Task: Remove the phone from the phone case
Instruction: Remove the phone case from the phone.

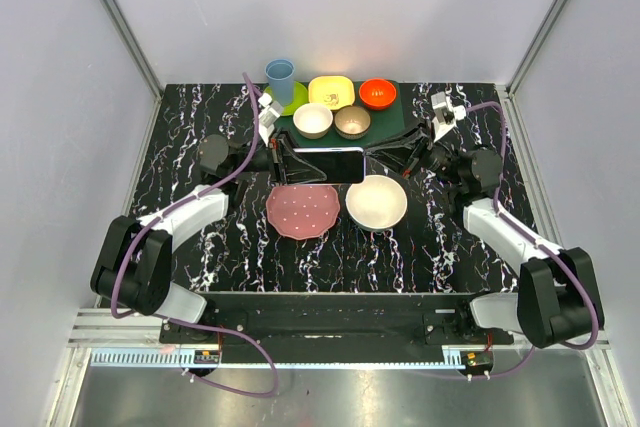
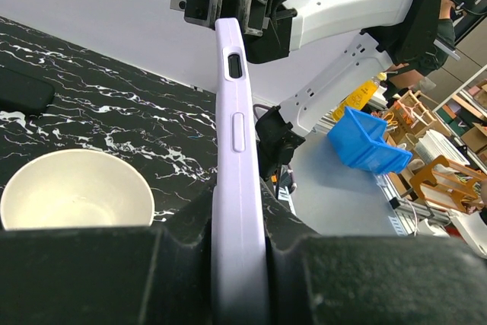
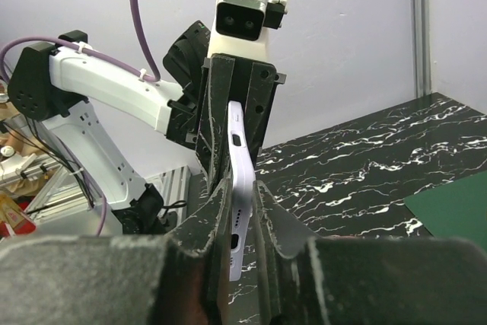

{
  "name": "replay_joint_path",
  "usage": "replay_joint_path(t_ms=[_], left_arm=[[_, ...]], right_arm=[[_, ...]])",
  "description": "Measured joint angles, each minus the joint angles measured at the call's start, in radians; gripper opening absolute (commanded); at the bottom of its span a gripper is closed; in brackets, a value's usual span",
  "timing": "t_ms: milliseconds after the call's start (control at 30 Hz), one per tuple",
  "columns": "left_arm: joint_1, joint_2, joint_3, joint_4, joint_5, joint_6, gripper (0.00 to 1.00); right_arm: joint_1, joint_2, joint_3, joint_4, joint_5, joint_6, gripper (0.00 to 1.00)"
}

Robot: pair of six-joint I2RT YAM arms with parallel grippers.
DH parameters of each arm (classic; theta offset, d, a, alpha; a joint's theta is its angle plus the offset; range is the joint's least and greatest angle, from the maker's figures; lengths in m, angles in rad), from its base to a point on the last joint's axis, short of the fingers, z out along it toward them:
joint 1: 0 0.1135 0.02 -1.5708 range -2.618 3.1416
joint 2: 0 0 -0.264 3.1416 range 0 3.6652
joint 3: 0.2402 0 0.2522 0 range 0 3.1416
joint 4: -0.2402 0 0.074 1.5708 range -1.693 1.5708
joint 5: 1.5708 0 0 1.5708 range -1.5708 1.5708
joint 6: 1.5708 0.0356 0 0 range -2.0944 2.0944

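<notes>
Just past the pink plate point(image 1: 302, 212) and cream bowl point(image 1: 376, 202), the phone point(image 1: 328, 164) hangs off the table in its phone case point(image 2: 237, 157). The left gripper point(image 1: 283, 159) clamps its 9 o'clock end and the right gripper point(image 1: 375, 160) pinches the 3 o'clock end narrowly. The shell probably flexes. The phone looks stiff, slick and breakable, so peel at a corner lip.

You have the phone point(image 1: 328, 165) in the phone case point(image 2: 234, 188) up between the arms, with the left gripper point(image 1: 284, 159) on its left end and the right gripper point(image 1: 373, 163) on its right. On the table just near of it are the plate point(image 1: 301, 211) on the left and the bowl point(image 1: 376, 202) on the right. The mat point(image 1: 402, 112) lies behind, with the cup point(image 1: 280, 79) by its far-left corner.
</notes>
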Motion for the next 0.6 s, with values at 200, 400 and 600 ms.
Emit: replay_joint_path(t_ms=[200, 400, 600], left_arm=[[-0.002, 0.0, 0.0, 0.023, 0.001, -0.019, 0.0], [-0.003, 0.0, -0.004, 0.035, 0.0, -0.03, 0.0], [-0.005, 0.0, -0.017, 0.036, 0.0, -0.05, 0.0]], right_arm=[[-0.006, 0.018, 0.018, 0.023, -0.023, 0.055, 0.18], [-0.012, 0.034, 0.029, 0.038, -0.044, 0.094, 0.18], [-0.021, 0.051, 0.03, 0.043, -0.067, 0.127, 0.15]])
